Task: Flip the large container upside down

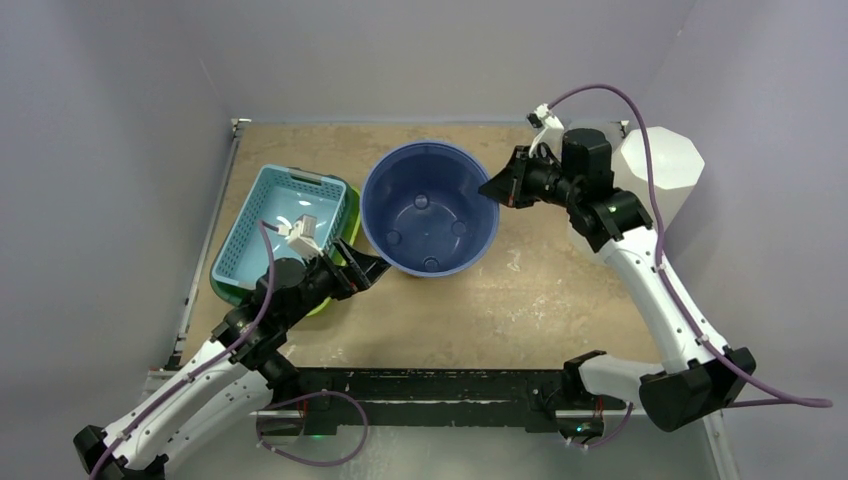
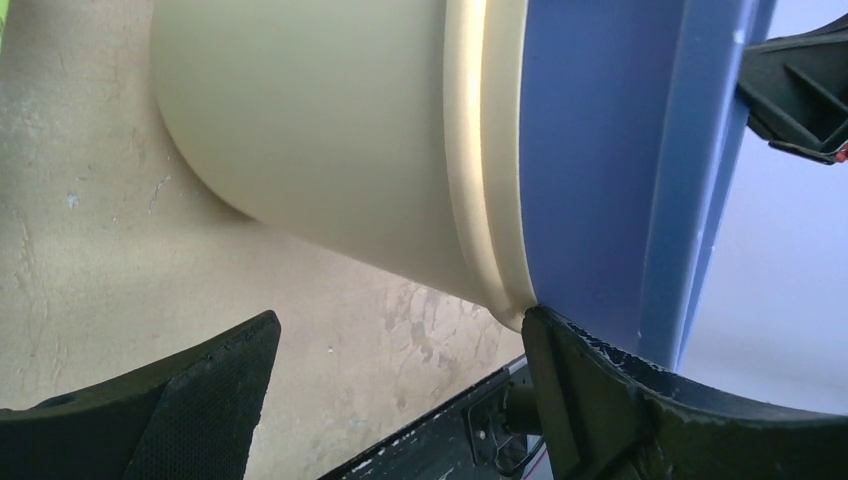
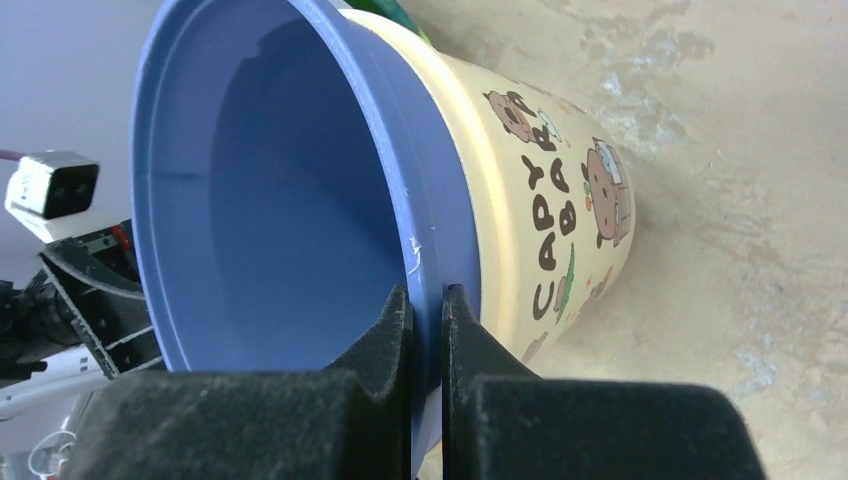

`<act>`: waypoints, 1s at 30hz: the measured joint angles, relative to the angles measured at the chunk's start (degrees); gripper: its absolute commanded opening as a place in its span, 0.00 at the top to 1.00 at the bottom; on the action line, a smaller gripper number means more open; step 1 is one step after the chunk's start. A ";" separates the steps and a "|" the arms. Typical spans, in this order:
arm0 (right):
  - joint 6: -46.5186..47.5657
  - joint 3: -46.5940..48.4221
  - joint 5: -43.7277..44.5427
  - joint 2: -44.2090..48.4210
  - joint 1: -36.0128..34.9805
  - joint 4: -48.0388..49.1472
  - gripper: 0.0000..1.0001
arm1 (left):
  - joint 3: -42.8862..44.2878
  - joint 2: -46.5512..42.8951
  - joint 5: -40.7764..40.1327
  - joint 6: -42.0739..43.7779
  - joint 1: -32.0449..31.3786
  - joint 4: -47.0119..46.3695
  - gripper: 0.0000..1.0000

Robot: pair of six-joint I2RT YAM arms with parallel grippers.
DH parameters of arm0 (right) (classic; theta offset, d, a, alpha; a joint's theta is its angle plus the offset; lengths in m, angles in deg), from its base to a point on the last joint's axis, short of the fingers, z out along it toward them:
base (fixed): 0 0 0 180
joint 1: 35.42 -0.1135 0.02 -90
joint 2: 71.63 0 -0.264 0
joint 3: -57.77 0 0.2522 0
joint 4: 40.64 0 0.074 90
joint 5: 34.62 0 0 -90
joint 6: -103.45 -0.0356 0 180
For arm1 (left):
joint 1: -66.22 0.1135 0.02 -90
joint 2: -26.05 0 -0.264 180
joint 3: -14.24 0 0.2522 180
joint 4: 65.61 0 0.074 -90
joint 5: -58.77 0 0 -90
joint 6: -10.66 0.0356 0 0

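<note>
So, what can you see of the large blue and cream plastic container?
The large round plastic container is blue inside and on its rim, cream outside, printed with cartoon animals and the letters CAPY BARA. It stands mouth up on the tan table, empty, with small bumps on its floor. The right pincer is shut on its rim; the left pincer is open at its near-left side.

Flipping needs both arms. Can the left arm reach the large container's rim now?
Probably yes: the left gripper, fingers open, sits right beside the large container, nothing between; the right gripper pinches the opposite rim.
</note>
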 measured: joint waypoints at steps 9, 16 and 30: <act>1.20 -0.09 -2.45 0.17 0.17 4.02 1.00 | -0.61 -0.28 0.72 -1.38 0.00 -1.25 0.10; 0.24 -1.68 -3.89 1.88 0.20 8.26 1.00 | -0.61 -0.59 0.76 -1.33 0.00 -1.55 0.10; -0.63 2.43 5.40 -0.63 -0.57 -2.91 1.00 | 0.81 1.77 0.76 0.20 -0.04 -1.11 0.14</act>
